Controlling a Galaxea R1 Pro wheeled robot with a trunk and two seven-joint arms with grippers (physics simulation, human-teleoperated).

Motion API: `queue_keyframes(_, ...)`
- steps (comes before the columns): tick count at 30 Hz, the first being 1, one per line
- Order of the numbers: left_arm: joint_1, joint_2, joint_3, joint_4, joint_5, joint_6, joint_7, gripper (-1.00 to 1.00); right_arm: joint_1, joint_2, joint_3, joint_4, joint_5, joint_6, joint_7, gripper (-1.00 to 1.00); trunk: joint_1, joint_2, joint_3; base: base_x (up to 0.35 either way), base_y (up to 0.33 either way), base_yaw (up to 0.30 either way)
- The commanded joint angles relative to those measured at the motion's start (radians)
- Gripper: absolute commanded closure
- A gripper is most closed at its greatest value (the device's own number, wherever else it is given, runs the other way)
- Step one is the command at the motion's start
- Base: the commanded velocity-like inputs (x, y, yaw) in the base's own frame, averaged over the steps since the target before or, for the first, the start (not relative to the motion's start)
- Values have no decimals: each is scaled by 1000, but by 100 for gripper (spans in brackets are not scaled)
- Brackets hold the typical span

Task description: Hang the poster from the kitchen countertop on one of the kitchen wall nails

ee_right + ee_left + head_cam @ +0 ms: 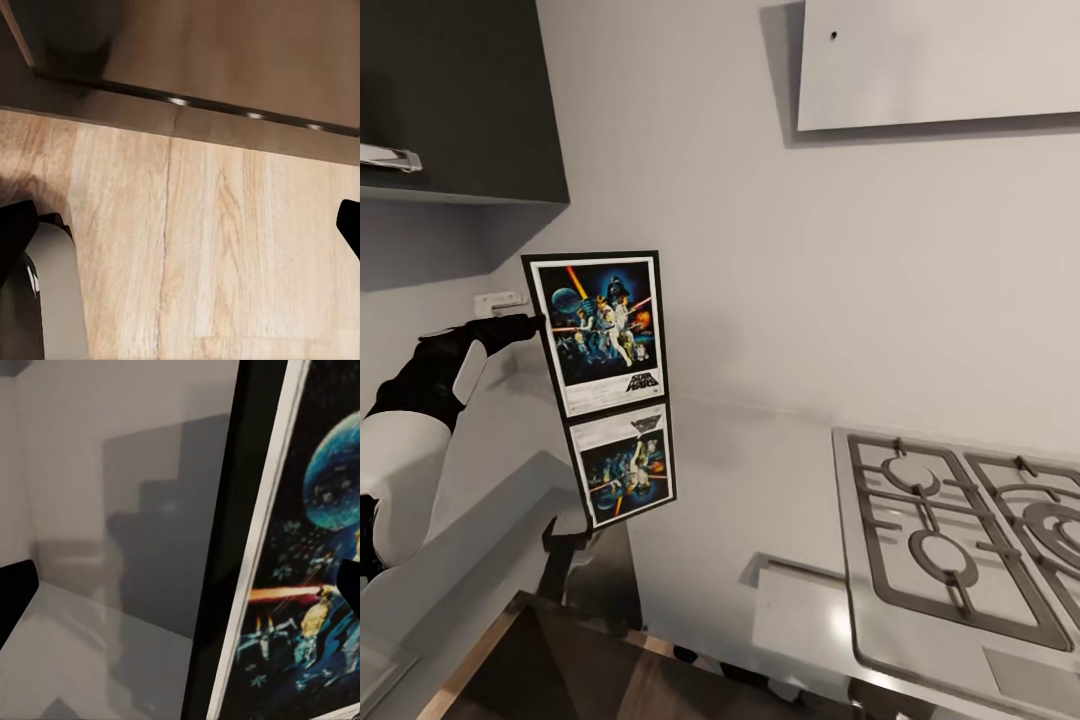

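I had the left gripper (532, 325) at the poster's (600, 330) left edge, and its fingers were spread wide open around the frame's edge; the poster stood upright at the back of the table (760, 470), near its left corner by the wall, mirrored in the glossy top. The right gripper (180, 225) hung over wood flooring, fingers spread apart and empty. I judged the pickup barely begun: the poster was not yet gripped or lifted, and hanging remained. One wall nail (833, 35) showed high on a pale panel, well apart. The steel hob (960, 540) sat toward the table's right end.
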Motion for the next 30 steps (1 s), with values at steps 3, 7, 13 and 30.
queue_keyframes(3, 0, 0, 3, -1, 10, 8, -3, -100, 0, 0, 1, -2, 1, -1, -4, -100, 0, 0, -1, 25, 0, 0)
queue_keyframes(7, -6, 6, -1, 5, 8, 13, -9, -100, -1, -2, -2, -3, 2, -4, -4, -100, 0, 0, -1, 6, 0, 0)
queue_keyframes(13, -40, 40, -5, 11, 8, 28, -43, -100, -1, -2, -2, -3, 1, -4, -4, -100, 0, 0, -1, 0, 0, 0)
queue_keyframes(30, -21, 17, -11, -4, 8, 12, -104, -100, -3, -2, -3, -4, 0, -4, -5, -100, 0, 0, -4, 0, 0, 0)
